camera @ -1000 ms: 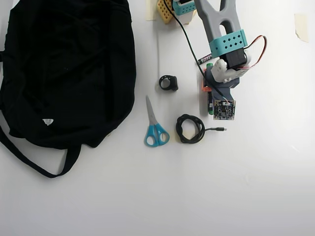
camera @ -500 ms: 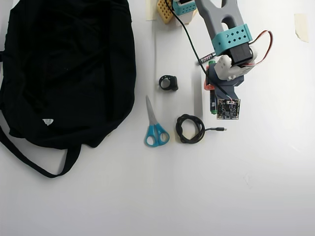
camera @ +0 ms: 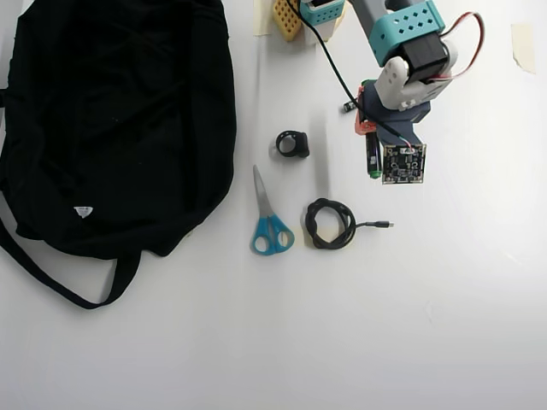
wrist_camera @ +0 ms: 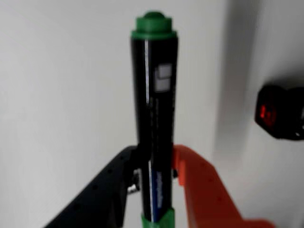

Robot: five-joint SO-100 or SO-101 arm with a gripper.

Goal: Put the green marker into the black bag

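In the wrist view the green marker (wrist_camera: pixel 154 95) stands upright in the frame, with a dark barrel and a green end at the top. My gripper (wrist_camera: pixel 154 164) is shut on its lower part, the black finger (wrist_camera: pixel 111 183) on the left and the orange finger (wrist_camera: pixel 199 185) on the right. From overhead, the gripper (camera: pixel 369 128) is at the upper right and the marker (camera: pixel 373 158) pokes out beside the camera board, its upper part hidden under the wrist. The black bag (camera: pixel 111 120) lies far to the left, filling the upper left corner, with a strap (camera: pixel 51 278) trailing below it.
Between bag and gripper lie blue-handled scissors (camera: pixel 269 218), a coiled black cable (camera: pixel 331 224) and a small black ring-shaped object (camera: pixel 293 143), which shows at the right in the wrist view (wrist_camera: pixel 280 111). The arm's base (camera: pixel 312 13) stands at the top edge. Tape (camera: pixel 523 43) sits top right.
The arm has drawn back toward the top of the overhead view and risen, carrying the marker with it. The other objects have stayed put.
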